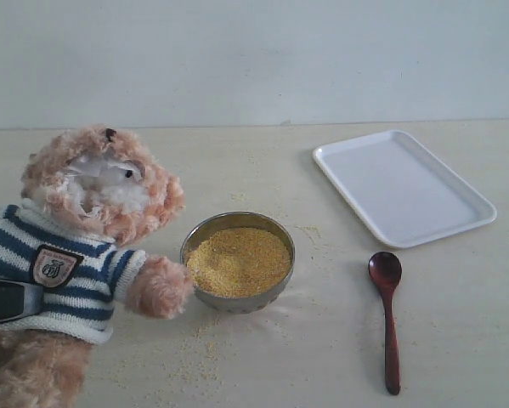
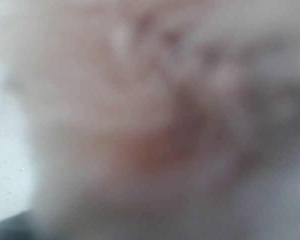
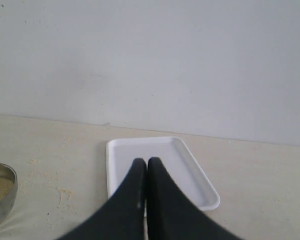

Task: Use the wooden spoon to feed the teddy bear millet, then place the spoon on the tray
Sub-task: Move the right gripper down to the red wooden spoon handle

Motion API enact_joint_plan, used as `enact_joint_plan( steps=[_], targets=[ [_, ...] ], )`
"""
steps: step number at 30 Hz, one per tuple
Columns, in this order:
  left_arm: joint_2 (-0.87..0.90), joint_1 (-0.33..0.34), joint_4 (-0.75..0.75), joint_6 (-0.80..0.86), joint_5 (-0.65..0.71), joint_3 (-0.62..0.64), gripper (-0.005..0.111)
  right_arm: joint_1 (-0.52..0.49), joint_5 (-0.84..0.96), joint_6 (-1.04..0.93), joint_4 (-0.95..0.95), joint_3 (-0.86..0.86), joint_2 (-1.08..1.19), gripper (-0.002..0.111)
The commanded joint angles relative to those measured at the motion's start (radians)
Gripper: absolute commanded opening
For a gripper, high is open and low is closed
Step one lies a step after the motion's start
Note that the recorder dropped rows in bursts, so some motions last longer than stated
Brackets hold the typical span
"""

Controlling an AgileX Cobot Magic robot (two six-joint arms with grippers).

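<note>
Tan plush teddy bear (image 1: pixel 93 221) sits left in your exterior view, left gripper (image 1: pixel 8 302) against its sweater, grip unclear; millet (image 1: pixel 239 259) fills the bowl (image 1: pixel 246 302); wooden spoon (image 1: pixel 388 314) lies on the table (image 1: pixel 466 331) near the tray (image 1: pixel 403 183). Left wrist: blurred fur. Right wrist: right gripper (image 3: pixel 147 165) pressed together.

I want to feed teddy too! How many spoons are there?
1. The wooden spoon lies on the table, to the right of the metal bowl of millet and in front of the white tray, touching neither. Another could be hidden behind the teddy bear.
</note>
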Motion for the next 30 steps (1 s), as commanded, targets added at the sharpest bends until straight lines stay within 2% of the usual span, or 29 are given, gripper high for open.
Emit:
enact_joint_plan(
  steps=[1, 8, 11, 14, 16, 18, 19, 22, 24, 27, 30],
  targets=[
    [-0.008, 0.002, -0.021, -0.008, 0.018, 0.002, 0.005, -0.001, -0.005, 0.000, -0.005, 0.000, -0.003, 0.000],
    [-0.008, 0.002, -0.021, -0.008, 0.014, 0.002, 0.005, -0.001, -0.097, 0.064, 0.011, 0.000, -0.003, 0.000],
    [-0.008, 0.002, -0.021, -0.008, 0.012, 0.002, 0.005, -0.001, -0.193, 0.209, 0.039, 0.000, -0.003, 0.000],
    [-0.008, 0.002, -0.021, -0.008, 0.012, 0.002, 0.005, -0.001, -0.231, 0.456, 0.044, 0.000, -0.003, 0.000],
    [-0.008, 0.002, -0.021, -0.008, 0.012, 0.002, 0.005, -0.001, -0.194, 0.559, 0.044, 0.000, -0.003, 0.000],
    [-0.008, 0.002, -0.021, -0.008, 0.012, 0.002, 0.005, -0.001, -0.005, 0.567, -0.030, -0.005, 0.002, 0.000],
    [-0.008, 0.002, -0.021, -0.008, 0.012, 0.002, 0.005, -0.001, 0.072, 0.569, -0.006, -0.057, 0.034, 0.000],
    [-0.008, 0.002, -0.021, -0.008, 0.012, 0.002, 0.005, -0.001, 0.173, 0.433, 0.020, -0.155, 0.195, 0.000],
    [-0.008, 0.002, -0.021, -0.008, 0.012, 0.002, 0.005, 0.035, 0.229, 0.329, 0.061, -0.212, 0.349, 0.000],
    [-0.008, 0.002, -0.021, -0.008, 0.012, 0.002, 0.005, 0.188, 0.352, 0.283, 0.004, -0.334, 0.643, 0.000],
    [-0.008, 0.002, -0.021, -0.008, 0.012, 0.002, 0.005, 0.357, 0.288, 0.278, -0.009, -0.413, 0.876, 0.002]
  ],
)
